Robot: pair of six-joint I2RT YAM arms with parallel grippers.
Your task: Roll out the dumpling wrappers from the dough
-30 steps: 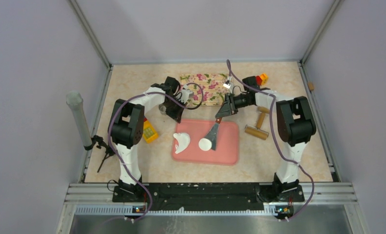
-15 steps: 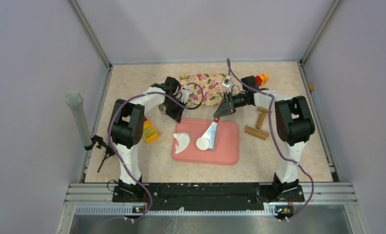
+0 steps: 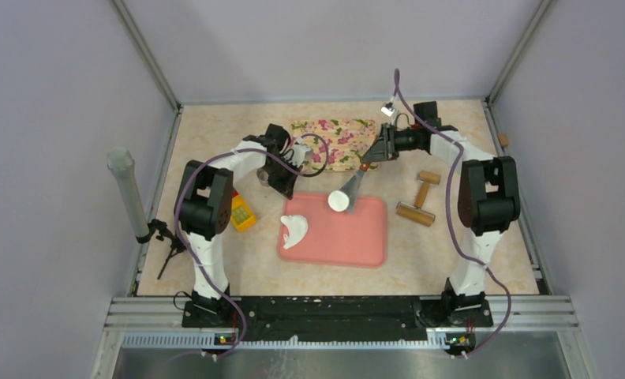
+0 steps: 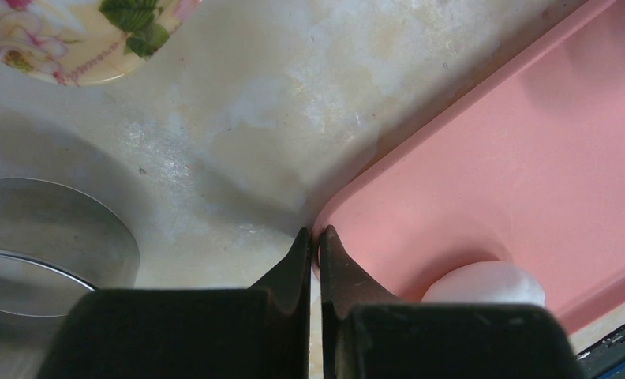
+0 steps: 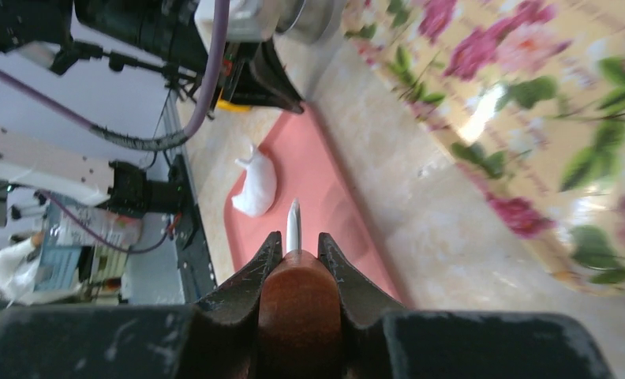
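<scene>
The pink mat (image 3: 361, 237) lies at frame centre, the irregular dough (image 3: 295, 230) on its left part. The right gripper (image 3: 371, 159) clamps a spatula (image 3: 354, 184) whose blade tip carries 1 round dumpling wrapper (image 3: 339, 200) at the mat's upper edge. A rolling pin (image 3: 418, 199) lies right of it.

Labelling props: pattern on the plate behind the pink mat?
Plate: pink flowers, green leaves on cream; best in right wrist view.

The mat (image 3: 357, 241) lies mid-table between the 2 arms, with the dough (image 3: 295, 230) on its left part. The dumpling wrapper (image 3: 340, 200) sits on the spatula (image 3: 355, 184) blade, over the mat's far edge. The plate (image 3: 337, 146) lies behind the mat, the rolling pin (image 3: 418, 201) to its right, and the ring cutter (image 4: 49, 253) off its far left corner
</scene>
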